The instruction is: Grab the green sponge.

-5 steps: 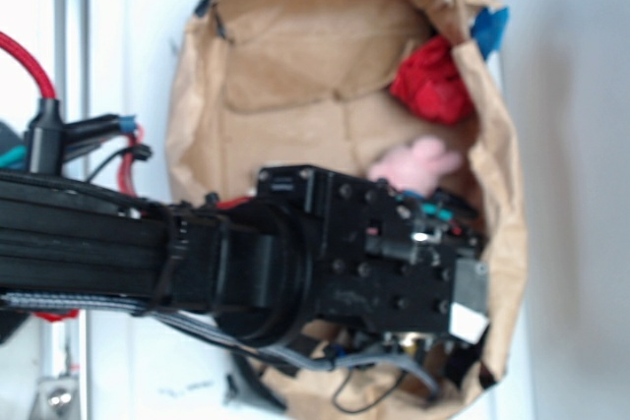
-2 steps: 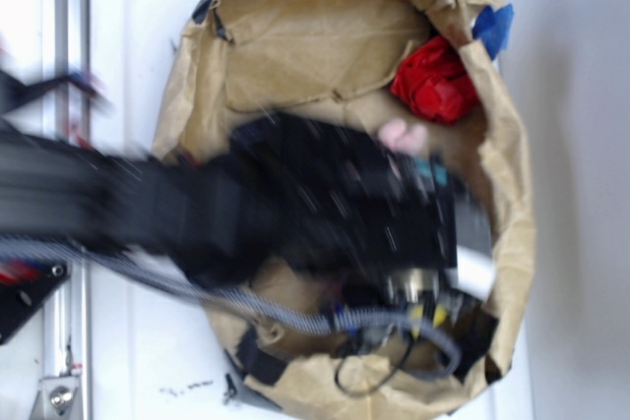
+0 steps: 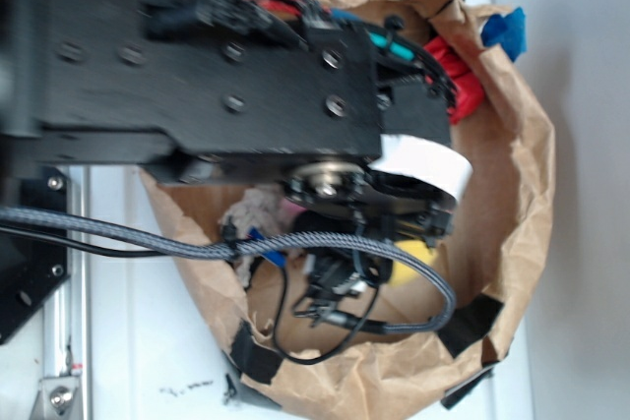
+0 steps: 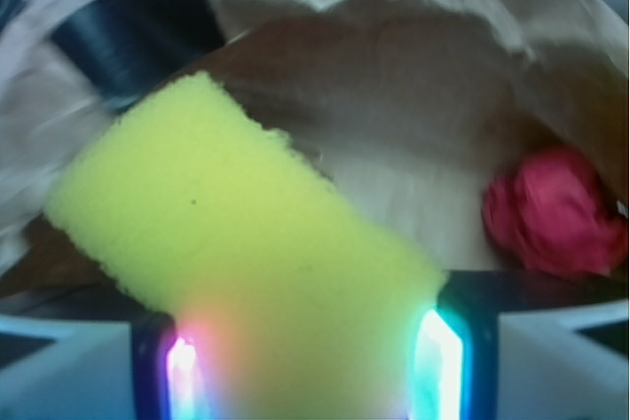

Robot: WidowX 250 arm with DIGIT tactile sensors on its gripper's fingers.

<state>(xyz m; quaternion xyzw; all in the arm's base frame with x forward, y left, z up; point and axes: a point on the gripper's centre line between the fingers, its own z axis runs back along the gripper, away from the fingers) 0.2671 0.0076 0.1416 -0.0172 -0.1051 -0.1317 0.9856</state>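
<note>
Gripper (image 4: 300, 361): seen from the wrist view, the jaws stand one on each side of the green sponge (image 4: 231, 272), which fills the gap between them; jaws closed on the sponge, pads lit pink on one side and cyan on the other; in the exterior view the jaws themselves are hidden under the arm body.
Green sponge: yellow foam, squared off at the far end; it runs from between the jaws up and to the left in the wrist view; in the exterior view only a small yellow patch (image 3: 415, 261) shows below the arm, inside the bag, toward its lower right.
Paper bag (image 3: 512, 194): brown, crumpled, lying open on the white worktop (image 3: 148, 341); blue tape (image 3: 504, 31) at the upper rim, black tape (image 3: 471, 324) at the lower rim; its wall forms the backdrop in the wrist view.
Red paper ball (image 4: 556, 213): crumpled, resting on the bag floor to the right of the sponge, apart from it; in the exterior view it is partly covered by the arm at the upper right.
Whitish paper wad (image 3: 258, 215): inside the bag, at the left, just below the arm.
Arm (image 3: 197, 56): black, blurred, covering the upper left of the bag; a braided cable (image 3: 128, 228) loops beneath it; a white label (image 3: 423, 162) sits on its right end.
</note>
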